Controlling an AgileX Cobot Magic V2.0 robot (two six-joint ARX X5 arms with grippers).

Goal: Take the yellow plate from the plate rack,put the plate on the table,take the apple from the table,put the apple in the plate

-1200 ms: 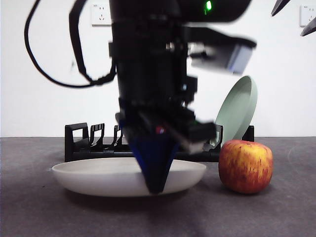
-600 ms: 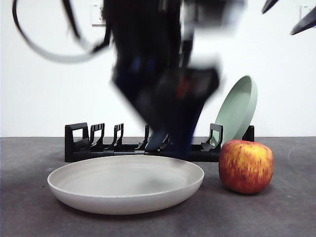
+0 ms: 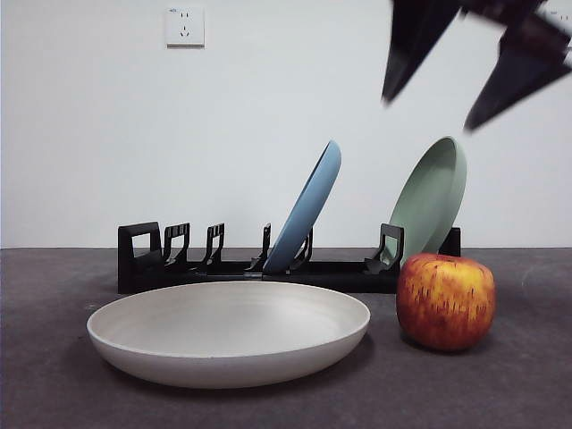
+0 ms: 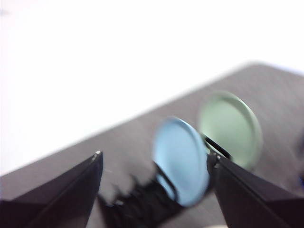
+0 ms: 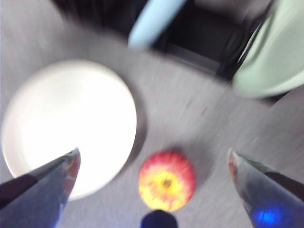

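On the dark grey table (image 3: pixel 54 393) we see, from the left, a wide cream shallow plate (image 3: pixel 229 332) lying flat before the long black plate rack (image 3: pixel 179 268), where a blue plate (image 3: pixel 308 210) and a sage-green plate (image 3: pixel 433 197) lean upright. A red-and-yellow streaked apple (image 3: pixel 444 299) rests just beside the cream plate. High above it our right gripper (image 3: pixel 465 67) hangs, jaws spread wide. The left gripper (image 4: pixel 156 190), partly open, faces the rack. We can read no writing anywhere.

Plain white wall (image 3: pixel 179 134) with two white sockets (image 3: pixel 185 27) high up.
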